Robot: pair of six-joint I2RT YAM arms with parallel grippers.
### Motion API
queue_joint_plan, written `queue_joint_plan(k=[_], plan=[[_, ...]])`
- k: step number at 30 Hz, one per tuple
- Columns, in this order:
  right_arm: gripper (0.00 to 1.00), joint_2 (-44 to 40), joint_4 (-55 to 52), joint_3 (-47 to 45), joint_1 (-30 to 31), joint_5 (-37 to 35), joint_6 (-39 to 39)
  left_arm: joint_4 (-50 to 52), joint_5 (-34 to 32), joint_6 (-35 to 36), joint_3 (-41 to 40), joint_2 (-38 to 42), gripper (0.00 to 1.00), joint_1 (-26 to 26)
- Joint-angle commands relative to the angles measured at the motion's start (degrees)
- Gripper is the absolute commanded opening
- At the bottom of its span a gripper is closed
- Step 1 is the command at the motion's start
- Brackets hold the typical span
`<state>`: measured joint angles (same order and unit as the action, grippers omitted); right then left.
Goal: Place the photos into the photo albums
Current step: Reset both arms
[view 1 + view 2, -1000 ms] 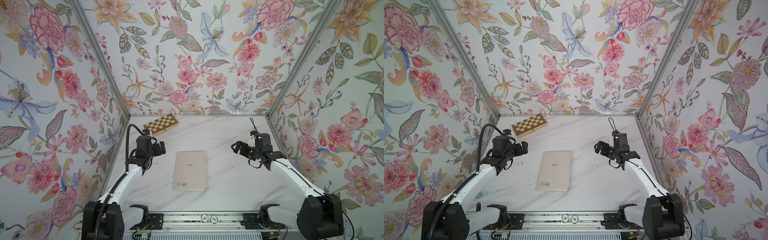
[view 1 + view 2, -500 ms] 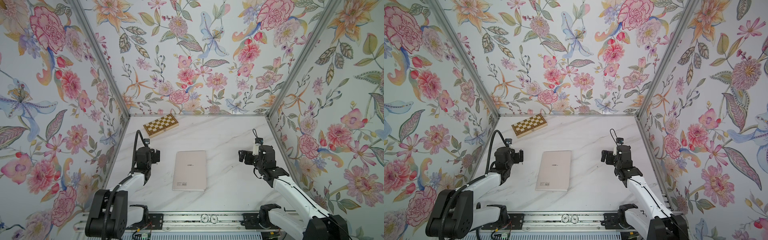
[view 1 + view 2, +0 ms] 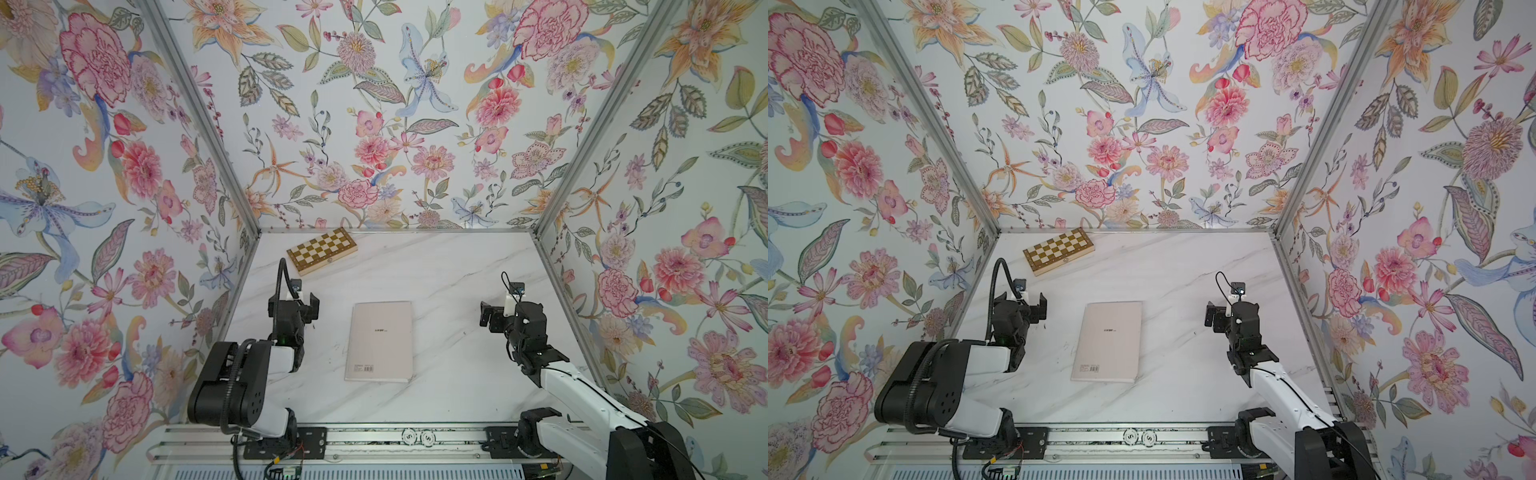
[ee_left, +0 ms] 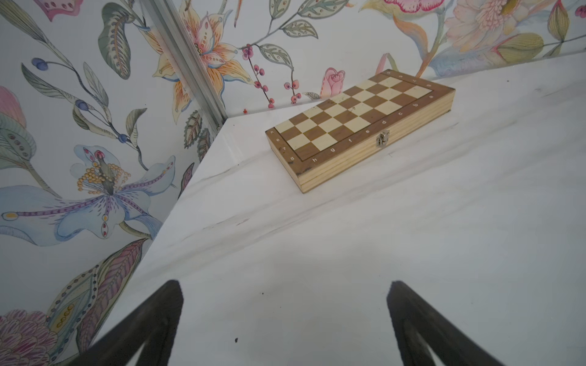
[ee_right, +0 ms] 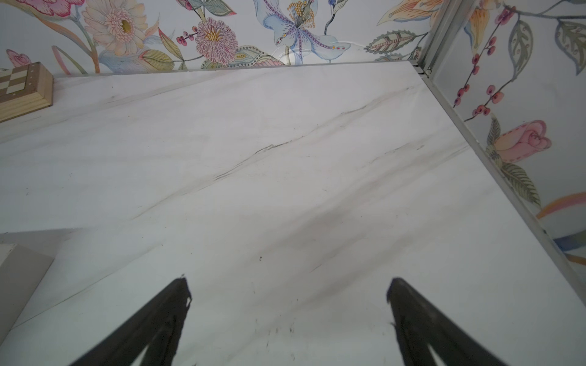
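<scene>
**A:** Both arms have folded back toward the base rail (image 3: 374, 436) since a second ago. Album and chess box haven't shifted.

**B:** Album where?

**A:** The photo album (image 3: 380, 340) lies flat and closed mid-worktop (image 3: 449, 270), between the arms and touching neither. Barcode face is up, so it's probably the back cover.

**B:** Photos?

**A:** No photos in view, on the marble or in a claw. They could be inside the shut album, can't tell.

**B:** Claws?

**A:** Left claw (image 4: 284, 286) has its jaws wide apart with nothing between them, bare worktop below. Right claw (image 5: 288, 282) is the same, spread and empty.

**B:** Why parked like that?

**A:** My read is that each arm is tucked to its own side to keep clear of the album, like a rest pose. With the cover shut and no cards lying out, I'd lean toward the task being finished rather than not begun. That's a judgement only.

**B:** Anything else?

**A:** The chessboard box (image 3: 322, 250) sits latched near the far left corner, well apart from the album, and looks like a distractor. Floral walls (image 3: 374, 124) close in three sides.
</scene>
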<state>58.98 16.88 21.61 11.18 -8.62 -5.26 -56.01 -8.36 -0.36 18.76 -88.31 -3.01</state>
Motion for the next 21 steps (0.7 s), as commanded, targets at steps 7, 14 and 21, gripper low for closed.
queue_joint_plan(k=[7, 14, 21], plan=[[0.99, 4.49, 13.99, -2.96, -3.09, -1.35, 4.17, -4.44, 8.36, 4.27, 1.06, -0.88, 0.99, 0.52], [0.99, 12.30, 28.20, -6.22, -5.21, -1.98, 5.26, -4.65, 7.73, 4.45, 0.83, -0.82, 0.99, 0.38], [0.99, 18.52, 37.39, -5.94, -6.24, 1.85, 8.52, -4.72, 7.41, 4.51, 0.78, -0.87, 0.99, 0.16]])
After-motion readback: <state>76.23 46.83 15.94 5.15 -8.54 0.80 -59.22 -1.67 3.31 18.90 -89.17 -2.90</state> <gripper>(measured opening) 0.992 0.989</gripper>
